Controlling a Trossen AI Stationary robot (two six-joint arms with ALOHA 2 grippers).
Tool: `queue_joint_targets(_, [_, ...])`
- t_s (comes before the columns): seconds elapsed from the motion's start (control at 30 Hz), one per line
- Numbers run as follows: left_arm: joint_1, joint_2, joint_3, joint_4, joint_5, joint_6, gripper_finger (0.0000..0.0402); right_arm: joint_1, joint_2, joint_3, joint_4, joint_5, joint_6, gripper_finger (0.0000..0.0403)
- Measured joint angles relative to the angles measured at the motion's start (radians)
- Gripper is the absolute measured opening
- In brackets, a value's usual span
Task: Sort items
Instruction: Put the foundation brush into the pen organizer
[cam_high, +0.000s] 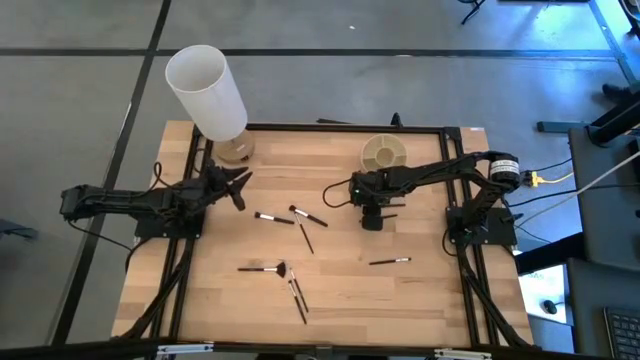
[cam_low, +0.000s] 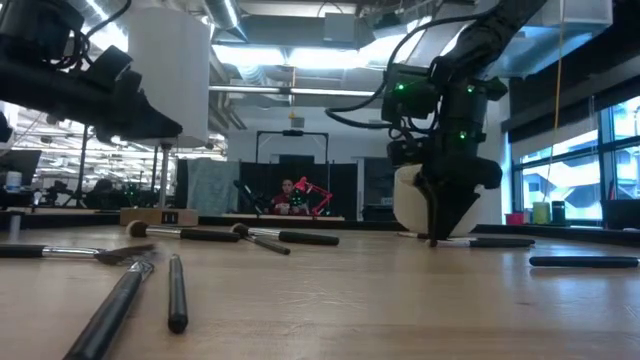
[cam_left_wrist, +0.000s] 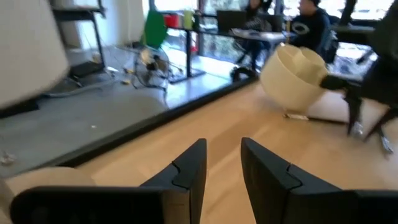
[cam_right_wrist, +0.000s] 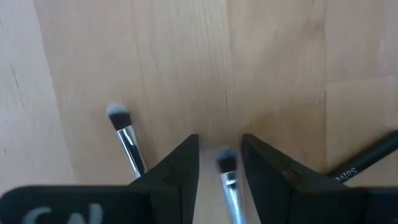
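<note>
High view gives me the whole wooden surface; my right pincer points down near the middle, just in front of the round beige cup; in the right wrist view its fingers stand spread with a small brush lying in the gap between them; I cannot tell whether the pads touch it; a second small brush lies just beside, and a black handle crosses one corner; my left pincer waits near the tall white cylinder, its fingers parted with nothing between them; the other brushes lie loose on the surface: three near the centre, a cluster nearer the front edge, one stick off to the right; low view shows several handles flat on the wood.
</note>
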Motion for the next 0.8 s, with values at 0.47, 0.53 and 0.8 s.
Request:
queue_joint_targets(0.47, [0.0, 0.0, 0.0, 0.137, -0.036, 0.153, 0.0095, 0.057, 0.01, 0.026, -0.061, 0.028, 0.071, 0.0006])
queue_joint_targets(0.53, [0.0, 0.0, 0.0, 0.144, -0.052, 0.173, 0.0095, 0.062, 0.011, 0.053, -0.09, 0.029, 0.075, 0.0007])
queue_joint_targets(0.8, [0.0, 0.0, 0.0, 0.209, -0.091, 0.267, 0.0095, 0.074, 0.017, 0.179, -0.228, 0.087, 0.078, 0.0015])
